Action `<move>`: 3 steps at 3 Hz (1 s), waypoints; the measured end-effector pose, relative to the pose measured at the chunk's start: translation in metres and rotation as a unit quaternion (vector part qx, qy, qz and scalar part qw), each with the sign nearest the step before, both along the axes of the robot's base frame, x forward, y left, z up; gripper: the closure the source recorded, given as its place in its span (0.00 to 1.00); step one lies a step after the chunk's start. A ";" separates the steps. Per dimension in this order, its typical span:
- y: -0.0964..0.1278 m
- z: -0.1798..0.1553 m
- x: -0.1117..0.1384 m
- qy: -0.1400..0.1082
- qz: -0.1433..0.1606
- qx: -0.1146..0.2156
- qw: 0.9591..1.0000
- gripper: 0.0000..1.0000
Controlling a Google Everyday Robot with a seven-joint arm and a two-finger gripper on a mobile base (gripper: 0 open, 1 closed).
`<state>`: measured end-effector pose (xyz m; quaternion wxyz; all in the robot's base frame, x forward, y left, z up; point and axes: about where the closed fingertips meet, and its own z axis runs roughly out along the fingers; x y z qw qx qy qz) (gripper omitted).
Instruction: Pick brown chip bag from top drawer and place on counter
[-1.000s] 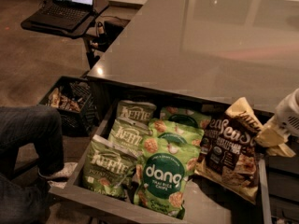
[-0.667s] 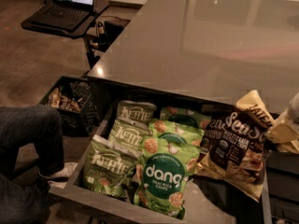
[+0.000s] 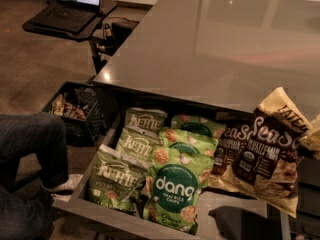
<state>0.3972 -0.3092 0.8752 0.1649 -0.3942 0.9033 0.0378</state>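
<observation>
The brown chip bag (image 3: 267, 159) hangs tilted above the right end of the top drawer (image 3: 100, 211), its tan top against the gripper (image 3: 313, 140) at the right edge; whether the gripper is clamped on it cannot be told. A second brown bag (image 3: 231, 149) lies beneath, with three Kettle bags (image 3: 137, 145) and three dang bags (image 3: 175, 191). Compared with 0.7 s ago, the bag is higher and further right, uncovering the second. The counter (image 3: 210, 44) lies behind.

Tan-topped brown chip bag (image 3: 272, 159) beside cream jaws at right edge.
</observation>
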 end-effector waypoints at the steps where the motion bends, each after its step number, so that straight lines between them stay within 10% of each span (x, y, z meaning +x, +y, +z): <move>1: 0.022 0.016 -0.010 -0.003 0.039 0.013 0.999 1.00; 3: 0.066 0.048 -0.031 -0.011 0.111 0.038 0.993 1.00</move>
